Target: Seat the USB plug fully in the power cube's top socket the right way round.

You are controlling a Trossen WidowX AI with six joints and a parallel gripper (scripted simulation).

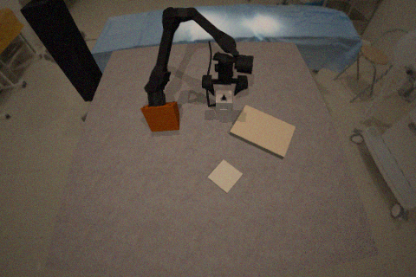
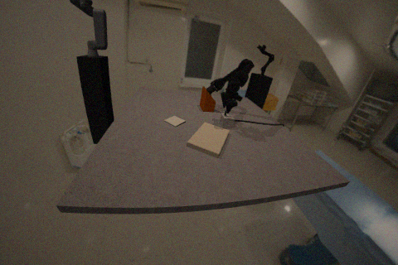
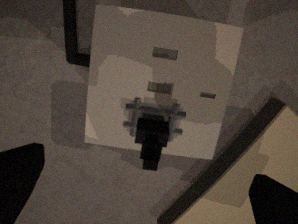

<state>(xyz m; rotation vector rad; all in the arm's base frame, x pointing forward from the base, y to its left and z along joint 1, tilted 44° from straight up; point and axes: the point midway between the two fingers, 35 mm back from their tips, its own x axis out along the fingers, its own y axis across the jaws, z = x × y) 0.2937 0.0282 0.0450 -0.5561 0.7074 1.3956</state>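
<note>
The pale power cube (image 1: pixel 224 106) (image 2: pixel 227 118) (image 3: pixel 115 80) stands on the table. The black USB plug (image 1: pixel 224 97) (image 3: pixel 152 131) stands upright in the socket near one edge of its top. Its seating depth and which way round it is cannot be told. In the wrist view, two larger slots and one small slot show on the cube's top. My gripper (image 1: pixel 224 88) (image 3: pixel 150 171) is open and empty, pointing down above the cube, with its fingers spread on either side of the plug and not touching it.
A black cable (image 1: pixel 210 62) (image 2: pixel 259 122) runs beside the cube toward the table's edge. A thick tan board (image 1: pixel 264 130) (image 2: pixel 209 137) (image 3: pixel 260 165) lies close to the cube. A small pale square (image 1: pixel 225 176) (image 2: pixel 175 121) lies farther off. An orange block (image 1: pixel 162 118) (image 2: pixel 206 101) stands at the arm's base.
</note>
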